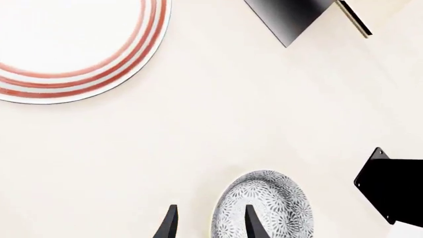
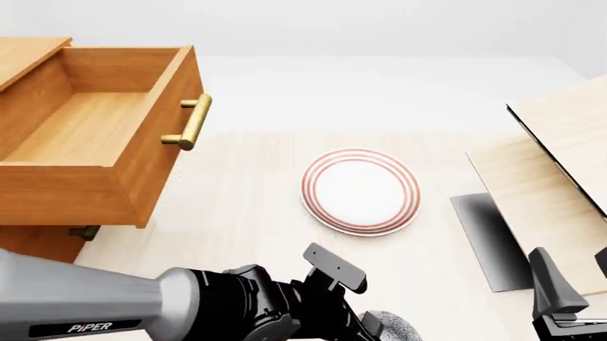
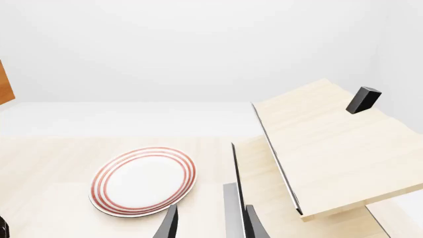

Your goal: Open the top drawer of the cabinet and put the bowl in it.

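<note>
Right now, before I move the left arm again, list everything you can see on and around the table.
cabinet: one, orange-brown wood, far left of the front view.
top drawer: one, orange-brown with a brass bar handle, pulled open, nothing visible inside.
lower drawer handle: one showing, brass, under the open drawer.
plate: one, white with red rings, middle of the table.
bowl: one, grey-and-white speckled, near edge of the table beneath the left gripper.
pale wood structure: one, light wood slanted boards, right side.
small dark block: one, black, on top of the pale boards.
table: one, cream.
left gripper: black, open, one finger over the bowl's inside, the other outside its rim.
right gripper: black, open, holding nothing.
</note>
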